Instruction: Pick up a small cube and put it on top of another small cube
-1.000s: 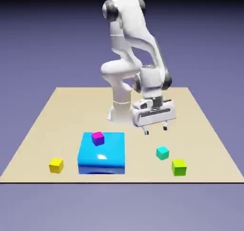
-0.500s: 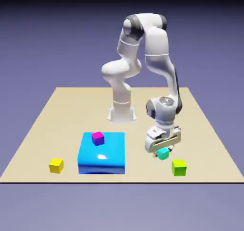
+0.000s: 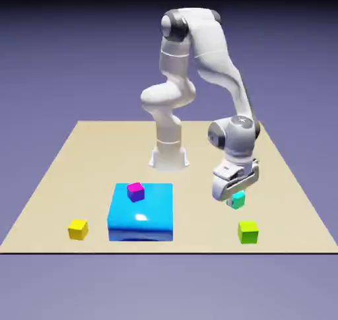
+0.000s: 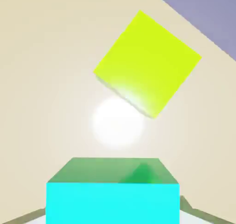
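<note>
Presently the small teal cube is being held between the fingers of the tool, clear of the table and just above and behind the lime-green cube. In the hand view the teal cube is filling the bottom between the fingertips, with the lime-green cube lying ahead on the table. The carrying step is judged to be in hand. For the next move, the teal cube is to be brought squarely over the lime-green cube, lowered until touching its top, and only then released. The large blue block, its magenta cube and the yellow cube are being left aside.
</note>
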